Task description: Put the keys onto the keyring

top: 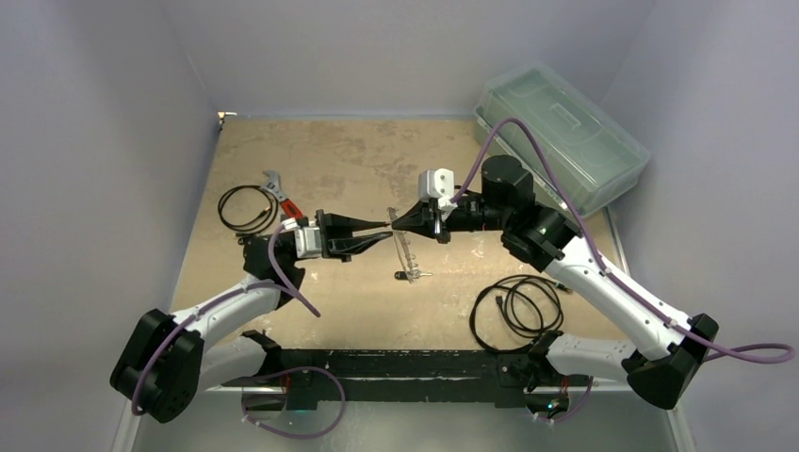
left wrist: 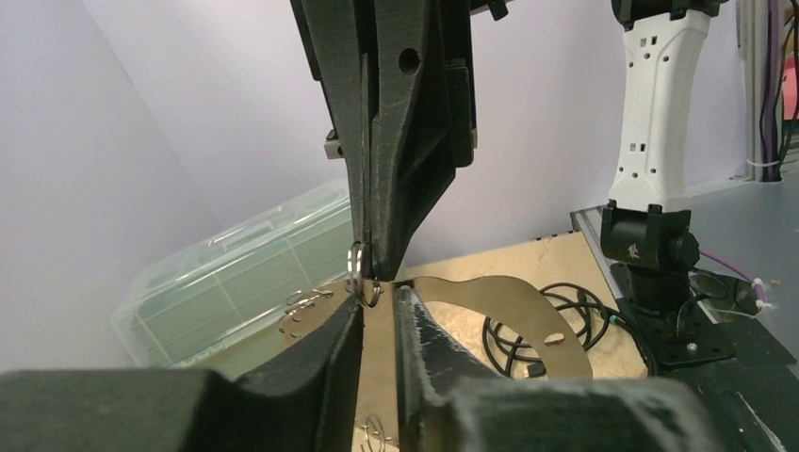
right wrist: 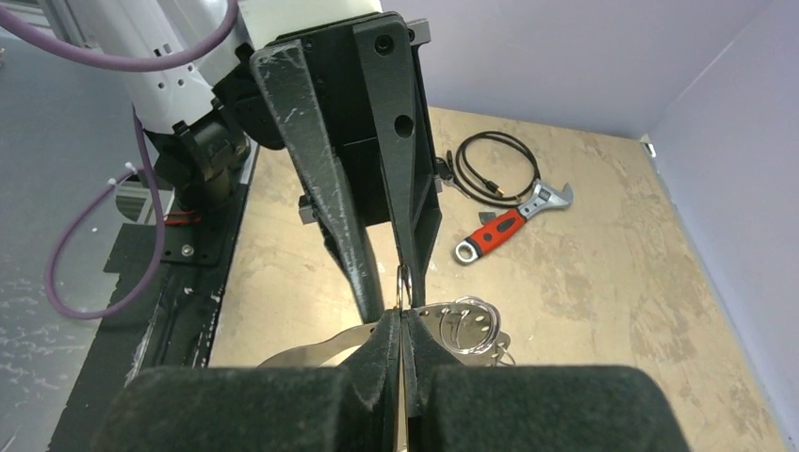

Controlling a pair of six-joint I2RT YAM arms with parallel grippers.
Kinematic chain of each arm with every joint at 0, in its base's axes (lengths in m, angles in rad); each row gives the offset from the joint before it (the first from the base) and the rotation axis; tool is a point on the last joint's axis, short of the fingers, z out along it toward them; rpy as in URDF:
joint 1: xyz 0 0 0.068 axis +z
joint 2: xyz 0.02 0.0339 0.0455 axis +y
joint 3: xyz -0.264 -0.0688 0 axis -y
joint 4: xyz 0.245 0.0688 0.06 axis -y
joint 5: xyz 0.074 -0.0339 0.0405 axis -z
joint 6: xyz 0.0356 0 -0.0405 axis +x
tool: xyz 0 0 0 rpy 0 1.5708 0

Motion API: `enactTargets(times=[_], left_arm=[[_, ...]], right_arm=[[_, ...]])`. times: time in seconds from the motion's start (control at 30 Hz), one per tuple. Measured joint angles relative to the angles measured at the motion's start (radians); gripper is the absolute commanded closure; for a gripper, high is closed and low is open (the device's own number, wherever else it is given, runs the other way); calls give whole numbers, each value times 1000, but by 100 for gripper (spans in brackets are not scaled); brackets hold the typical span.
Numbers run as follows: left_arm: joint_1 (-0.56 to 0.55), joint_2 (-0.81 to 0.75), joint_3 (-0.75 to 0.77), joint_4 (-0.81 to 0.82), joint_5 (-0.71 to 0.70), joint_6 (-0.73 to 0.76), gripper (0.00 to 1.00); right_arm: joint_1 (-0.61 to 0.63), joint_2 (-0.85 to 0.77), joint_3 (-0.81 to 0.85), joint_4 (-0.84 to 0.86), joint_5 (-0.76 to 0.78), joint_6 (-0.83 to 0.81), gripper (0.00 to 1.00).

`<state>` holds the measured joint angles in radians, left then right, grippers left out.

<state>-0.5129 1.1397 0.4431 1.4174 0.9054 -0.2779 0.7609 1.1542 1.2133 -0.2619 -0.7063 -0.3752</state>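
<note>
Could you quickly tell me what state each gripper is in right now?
Left gripper: slightly open, no firm grip visible.
Right gripper: closed on the keyring.

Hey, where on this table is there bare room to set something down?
Far middle, between wrench and box, is bare. So is the near strip between left arm and key. Crowded: centre around the keyring, and near right, where a cable lies.

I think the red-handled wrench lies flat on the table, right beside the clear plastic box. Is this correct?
No. The wrench lies flat on the table, but beside a coiled black cable on the left; the plastic box stands at the far right. The top view shows this.
</note>
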Motion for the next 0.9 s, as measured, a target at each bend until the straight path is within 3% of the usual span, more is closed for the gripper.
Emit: enactTargets(times=[0.17, 0.33, 0.5, 0.9], left_arm=[[0, -109, 27, -298, 8, 196, 67], [0, -210, 139, -763, -23, 511, 65], [-1, -261, 203, -1069, -101, 725, 66], [-5, -238, 269, -1346, -156, 905, 73]], right_arm=[[0, 9, 0, -5, 12, -6, 100], [0, 30, 2, -34, 56, -26, 100], [2, 70, 8, -89, 122, -48, 100], [18, 119, 104, -299, 293, -86, 100]])
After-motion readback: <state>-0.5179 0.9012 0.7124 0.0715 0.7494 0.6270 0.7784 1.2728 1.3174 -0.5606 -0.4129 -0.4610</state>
